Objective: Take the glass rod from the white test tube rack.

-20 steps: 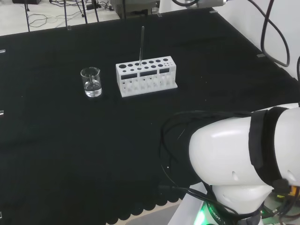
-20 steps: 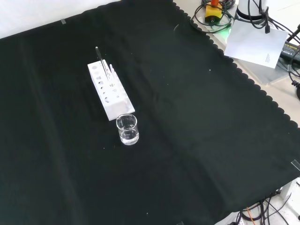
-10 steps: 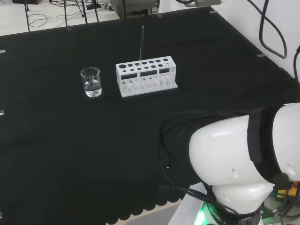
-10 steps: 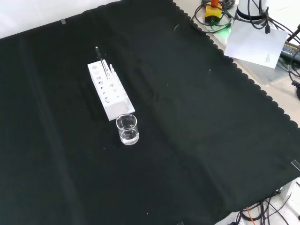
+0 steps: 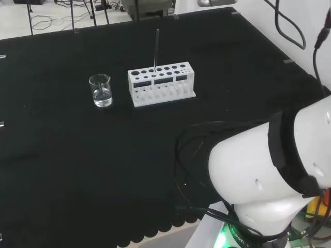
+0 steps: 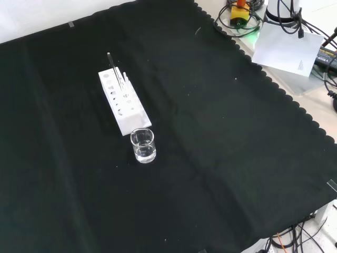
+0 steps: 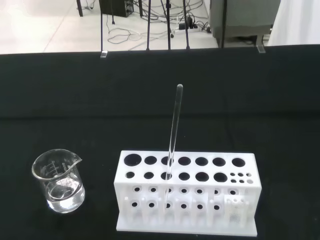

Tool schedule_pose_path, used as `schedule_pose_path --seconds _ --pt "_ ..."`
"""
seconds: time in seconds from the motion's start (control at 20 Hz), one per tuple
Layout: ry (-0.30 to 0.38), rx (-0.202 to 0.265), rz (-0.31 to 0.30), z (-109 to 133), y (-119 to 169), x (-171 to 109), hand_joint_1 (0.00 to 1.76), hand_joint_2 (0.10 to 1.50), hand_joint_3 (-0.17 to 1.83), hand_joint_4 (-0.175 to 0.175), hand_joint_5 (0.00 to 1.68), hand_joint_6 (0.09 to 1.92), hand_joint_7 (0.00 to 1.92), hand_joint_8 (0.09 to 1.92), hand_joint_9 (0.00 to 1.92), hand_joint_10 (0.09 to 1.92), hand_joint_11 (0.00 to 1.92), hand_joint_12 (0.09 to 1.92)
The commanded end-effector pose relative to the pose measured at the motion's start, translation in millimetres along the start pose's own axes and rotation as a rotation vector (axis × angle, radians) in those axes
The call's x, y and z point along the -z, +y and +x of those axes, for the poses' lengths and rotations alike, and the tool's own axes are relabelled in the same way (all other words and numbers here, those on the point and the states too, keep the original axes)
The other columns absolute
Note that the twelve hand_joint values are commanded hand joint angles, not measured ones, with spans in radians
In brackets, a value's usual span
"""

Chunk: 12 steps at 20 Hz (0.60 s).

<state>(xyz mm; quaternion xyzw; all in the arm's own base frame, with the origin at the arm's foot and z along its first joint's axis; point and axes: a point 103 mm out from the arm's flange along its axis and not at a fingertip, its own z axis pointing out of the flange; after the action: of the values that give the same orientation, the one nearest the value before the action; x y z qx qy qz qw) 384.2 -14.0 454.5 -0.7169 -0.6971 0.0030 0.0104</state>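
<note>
A white test tube rack stands on the black cloth. A thin glass rod rises upright from one of its holes, well above the rack's top. In the wrist view the rod stands in the front row of holes, toward the beaker's side of the rack.
A small clear glass beaker with a little clear liquid stands by the rack's end, to its left in the head view. The arm's big white link takes up the head view's lower right. Cables and gear lie beyond the cloth's scalloped edge.
The arm's white link at the head view's right has shifted slightly upward. Rack, rod and beaker have not moved.
</note>
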Motion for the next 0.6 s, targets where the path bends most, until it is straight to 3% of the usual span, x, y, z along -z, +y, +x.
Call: schedule_pose_path --seconds 0.05,0.6 --pt "-0.023 0.018 0.014 4.2 48.9 -19.0 0.57 0.94 0.36 -0.09 0.0 0.09 0.0 0.09 0.01 0.09 0.0 0.51" --pt "-0.045 0.046 0.03 19.2 113.7 -54.8 0.61 0.95 0.37 -0.093 0.0 0.09 0.0 0.09 0.02 0.09 0.0 0.52"
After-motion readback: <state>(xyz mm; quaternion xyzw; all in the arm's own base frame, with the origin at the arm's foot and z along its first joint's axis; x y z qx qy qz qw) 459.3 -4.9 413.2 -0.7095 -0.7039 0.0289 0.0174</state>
